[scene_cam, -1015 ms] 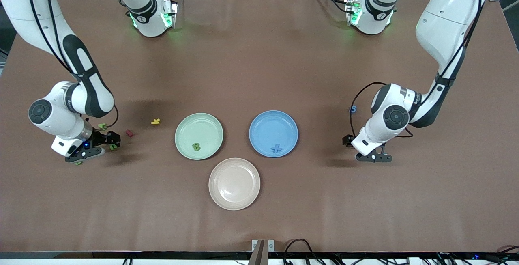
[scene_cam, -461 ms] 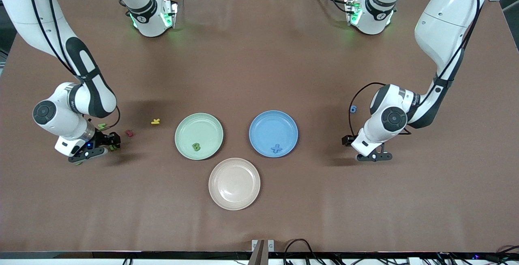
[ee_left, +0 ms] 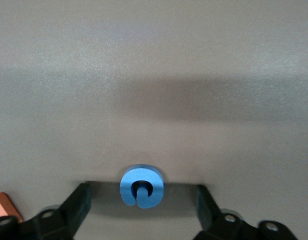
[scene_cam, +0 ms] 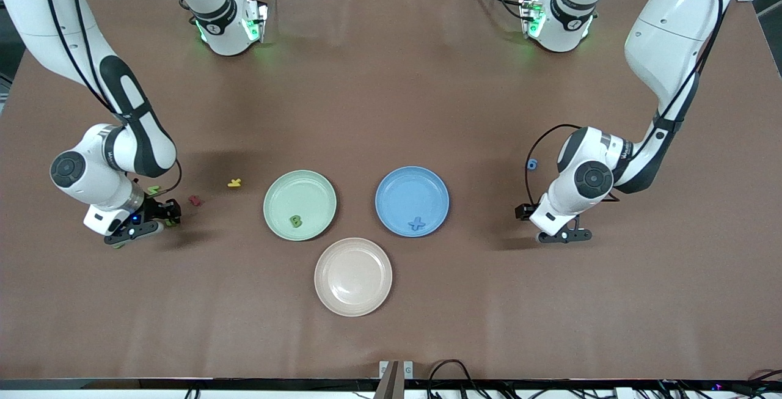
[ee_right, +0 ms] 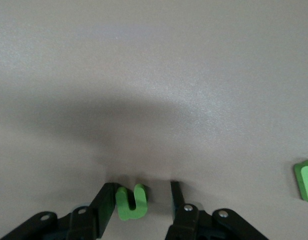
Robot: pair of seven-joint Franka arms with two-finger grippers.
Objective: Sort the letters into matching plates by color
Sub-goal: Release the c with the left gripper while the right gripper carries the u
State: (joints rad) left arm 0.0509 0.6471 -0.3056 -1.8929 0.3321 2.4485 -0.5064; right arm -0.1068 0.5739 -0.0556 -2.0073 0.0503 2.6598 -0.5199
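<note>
Three round shallow plates lie mid-desk: the pale green plate (scene_cam: 299,204) carries one green foam letter (scene_cam: 295,221), the blue plate (scene_cam: 412,201) one blue foam letter (scene_cam: 416,223). Step in hand: grasping. The right gripper (ee_right: 139,207) straddles a green foam U-shaped letter (ee_right: 131,202), jaws narrowly open; the left gripper (ee_left: 142,207) straddles a blue foam C-shaped letter (ee_left: 141,186), jaws wide. Next, judged: close, lift, carry to matching plates.

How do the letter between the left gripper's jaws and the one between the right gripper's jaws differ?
The left gripper frames a blue letter, round like a C; the right gripper frames a green letter, U-shaped. The blue letter sits centred between wide jaws; the green letter lies against one jaw. Both lie on the brown table, jaws open.
</note>
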